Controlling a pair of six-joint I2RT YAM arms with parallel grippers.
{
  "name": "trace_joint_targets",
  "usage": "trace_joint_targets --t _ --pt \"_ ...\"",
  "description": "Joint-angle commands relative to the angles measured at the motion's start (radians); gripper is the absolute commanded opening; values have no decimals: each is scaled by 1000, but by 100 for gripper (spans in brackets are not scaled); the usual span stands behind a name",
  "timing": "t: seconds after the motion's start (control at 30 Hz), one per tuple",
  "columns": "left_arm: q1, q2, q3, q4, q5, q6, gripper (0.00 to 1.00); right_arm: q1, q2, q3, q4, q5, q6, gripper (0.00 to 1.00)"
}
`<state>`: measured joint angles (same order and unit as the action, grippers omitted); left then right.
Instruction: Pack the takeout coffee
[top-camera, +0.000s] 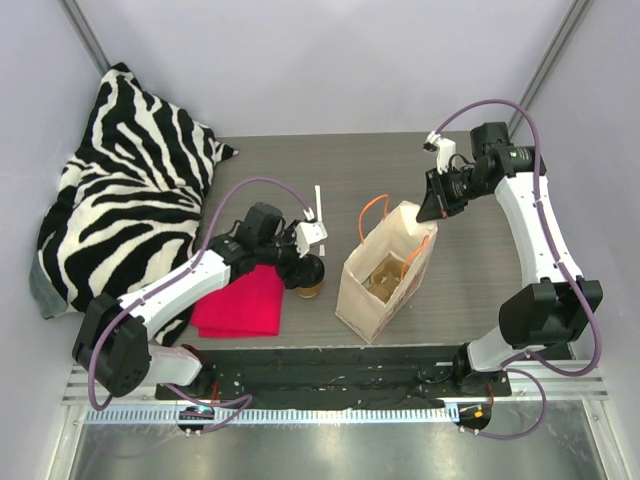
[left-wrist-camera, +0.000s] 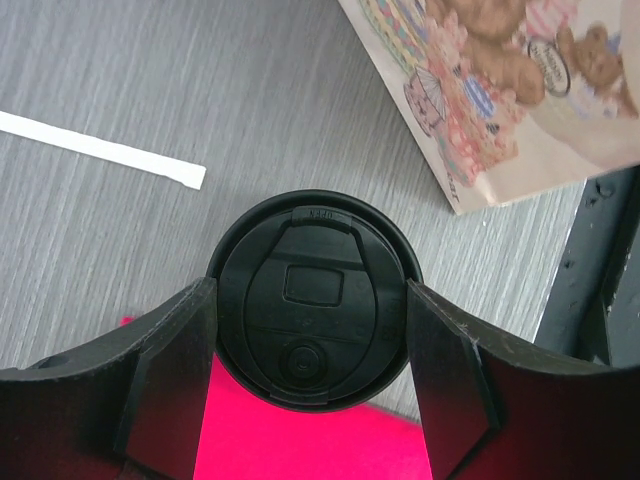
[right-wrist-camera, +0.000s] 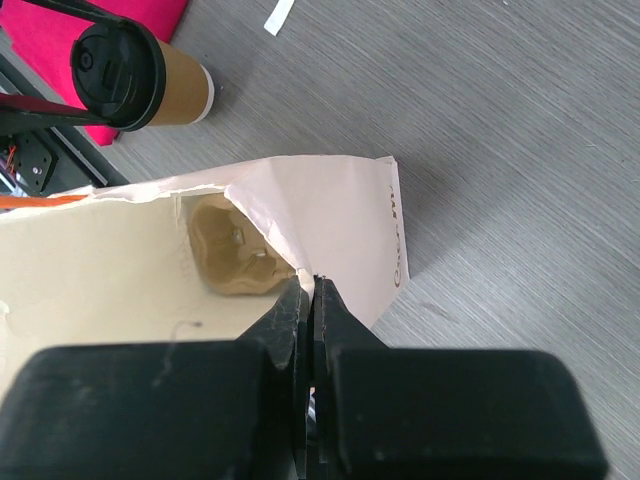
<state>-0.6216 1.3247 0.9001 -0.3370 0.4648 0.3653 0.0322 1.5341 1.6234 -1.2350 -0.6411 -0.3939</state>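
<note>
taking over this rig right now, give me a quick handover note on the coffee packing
Left gripper: closed on the takeout coffee at its lid. The cup is beside the red cloth, outside the paper bag; I cannot tell whether it is lifted.
Right gripper: shut on the bag's rim, holding the mouth open.
Done: lid on, pulp carrier in the bag, cup gripped.
Left: carry the cup over the bag, lower it in, probably into the carrier, then release both.

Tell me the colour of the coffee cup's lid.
Black. The lid shows best in the left wrist view.
</note>
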Motion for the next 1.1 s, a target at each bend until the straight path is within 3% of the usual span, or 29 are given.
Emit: trace_joint_targets --t 0.0,0.37,0.47,0.67,1.07 --pt "-3 8 62 -68 3 81 75 6 9 52 9 -2 4 1" --pt "-4 143 316 -407 -40 196 96 6 11 64 -9 3 -3 1" --pt "-9 185 405 -500 -60 218 97 6 8 67 -14 6 -6 1" --pt "-82 255 520 -649 -227 187 98 5 -11 62 -35 23 -26 1" --pt "-171 376 632 -755 -400 104 98 6 -46 39 -43 37 -39 1"
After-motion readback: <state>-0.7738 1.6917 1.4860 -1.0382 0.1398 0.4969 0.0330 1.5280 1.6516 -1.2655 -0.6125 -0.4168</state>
